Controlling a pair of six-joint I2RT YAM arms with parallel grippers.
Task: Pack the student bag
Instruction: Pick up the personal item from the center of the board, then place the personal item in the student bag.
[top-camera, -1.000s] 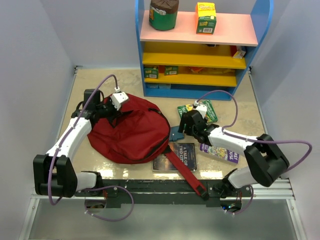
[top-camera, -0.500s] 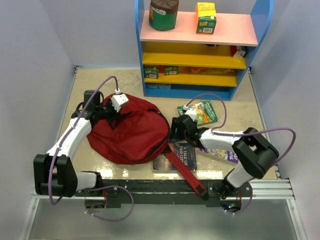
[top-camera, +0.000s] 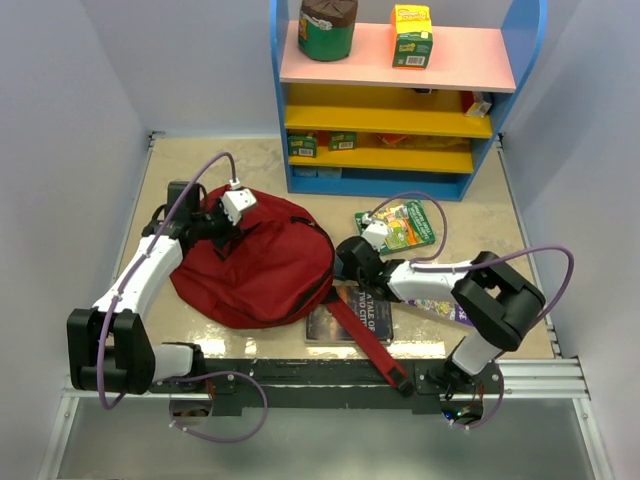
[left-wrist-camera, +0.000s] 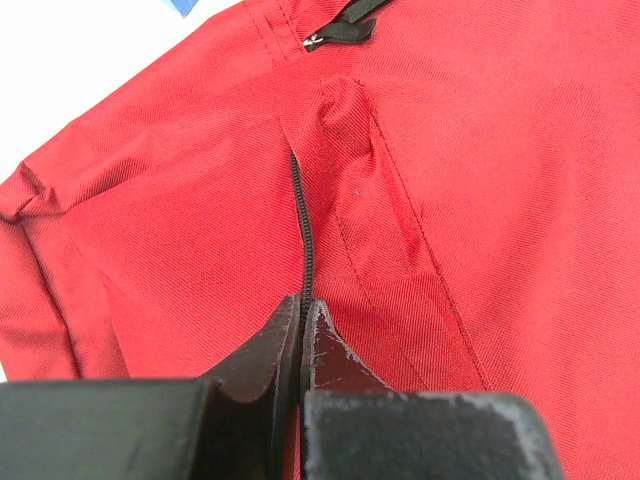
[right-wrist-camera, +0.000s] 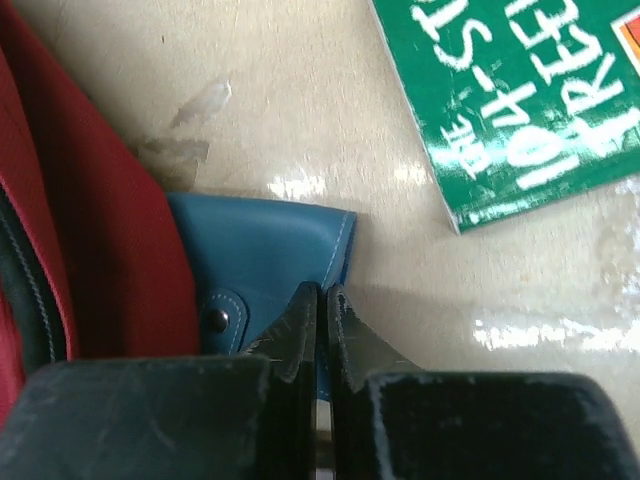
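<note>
The student bag (top-camera: 260, 265), a dark red backpack, lies flat at the left centre of the table, with one strap (top-camera: 370, 345) trailing toward the front edge. Near the bag's back edge, left of its centre, my left gripper (top-camera: 225, 222) is shut on the bag's black zipper line (left-wrist-camera: 303, 230); its tips (left-wrist-camera: 302, 300) pinch it against the red fabric (left-wrist-camera: 480, 180). My right gripper (top-camera: 345, 262) is at the bag's right edge. It (right-wrist-camera: 322, 290) is shut on the edge of a small blue pencil case (right-wrist-camera: 260, 250), which lies against the bag (right-wrist-camera: 110, 230).
A green book (top-camera: 405, 225) (right-wrist-camera: 520, 90) lies just right of the right gripper. A dark book (top-camera: 350, 312) sits under the strap, and a purple one (top-camera: 440, 305) lies beneath the right arm. The blue shelf unit (top-camera: 400, 100) with boxes and a jar stands at the back.
My right gripper has moved left toward the bag's edge and gone from open to shut on the blue pencil case. The left arm and the bag have not moved.
</note>
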